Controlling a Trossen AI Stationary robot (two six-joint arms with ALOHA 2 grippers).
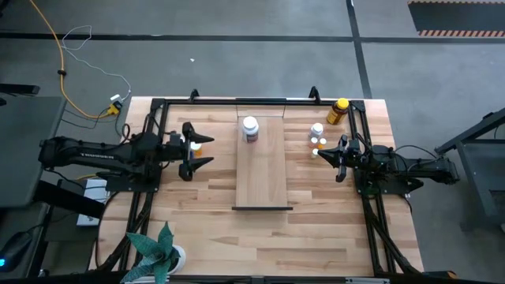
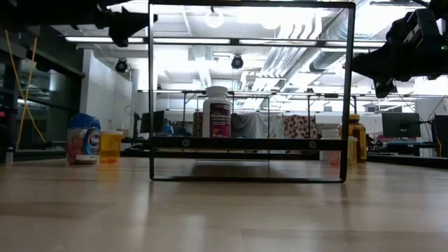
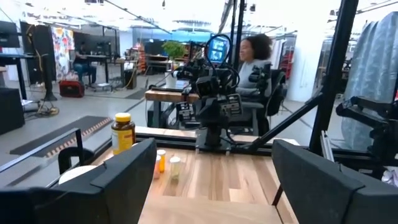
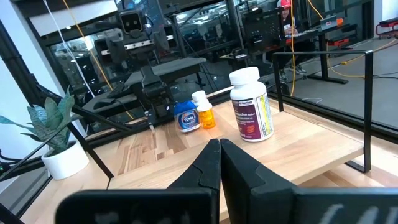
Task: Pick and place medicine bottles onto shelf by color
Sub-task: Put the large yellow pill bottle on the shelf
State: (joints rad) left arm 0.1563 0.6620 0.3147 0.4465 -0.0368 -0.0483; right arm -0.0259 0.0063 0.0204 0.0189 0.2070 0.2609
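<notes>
The shelf (image 1: 262, 170), a long light plank with a dark strip at its near end, lies mid-table. A white bottle with a maroon label (image 1: 250, 128) stands upright on its far end. A blue-capped bottle (image 4: 186, 116) and a small orange one (image 4: 205, 115) stand on the table at the left, close by my left gripper (image 1: 202, 148), which is open, points toward the shelf and holds nothing. An amber bottle with a yellow cap (image 1: 338, 110) and small white-capped bottles (image 1: 317, 136) stand at the far right, beside my shut, empty right gripper (image 1: 341, 155).
A black tube frame (image 1: 162, 110) runs round the table's edges. A potted plant (image 1: 158, 251) stands at the near left corner. Bare wood lies between the shelf and each arm. A person (image 3: 255, 53) sits in the room beyond the table.
</notes>
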